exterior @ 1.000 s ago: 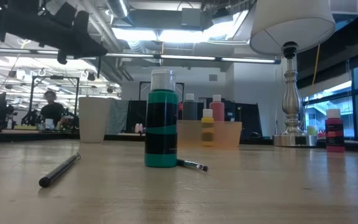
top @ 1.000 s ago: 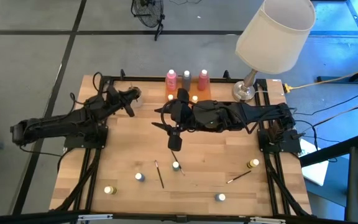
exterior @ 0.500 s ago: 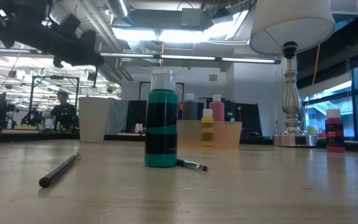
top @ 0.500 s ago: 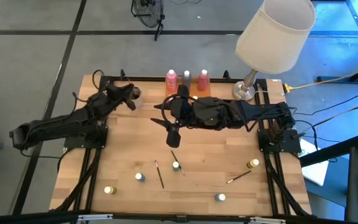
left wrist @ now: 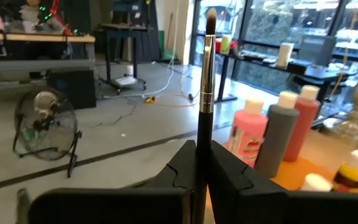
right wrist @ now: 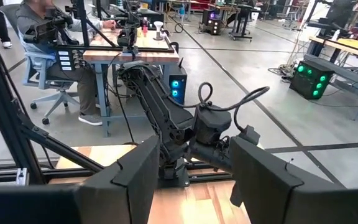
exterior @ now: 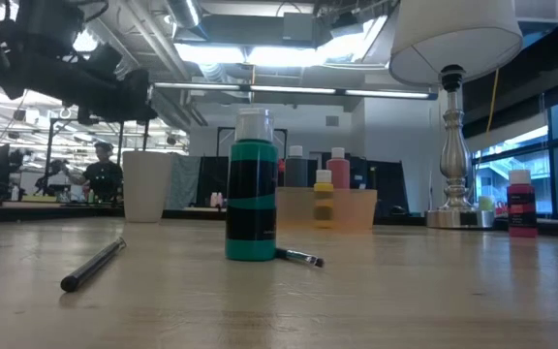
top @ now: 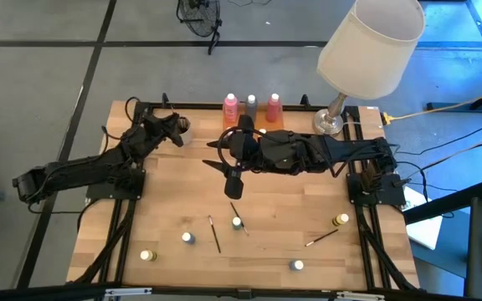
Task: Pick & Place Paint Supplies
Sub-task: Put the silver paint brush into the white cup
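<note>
Left gripper (left wrist: 202,168): seen in the left wrist view clamped together on a thin dark brush (left wrist: 205,93) with a silver ferrule, the brush's long axis standing upright across the fingertips, bristles up.
Left gripper's place: held above the far left part of the wooden table (top: 291,192), just beside the beige cup (top: 183,128) in the high view (top: 172,127).
Deciding relation: the cup is judged to lie directly under or just right of the held brush; the left arm is clearly the nearer one, and the brush is judged already upright for release.
Loose supplies, near side: small pots with light lids (top: 147,255) and three more dark brushes (top: 214,235) are seen lying well apart on the near half of the table, with a green white-capped bottle (exterior: 251,189) standing in the low view.
Bottles, far middle: two pink white-capped bottles (top: 231,105) and a grey one (top: 252,104) are stood in a row at the far edge, by a flat orange tray (top: 267,125).
Right gripper (top: 234,180): hung over the table's middle, fingers apart and nothing seen between them in the right wrist view.
Far right: a white-shaded lamp (top: 370,46) is stood at the corner.
</note>
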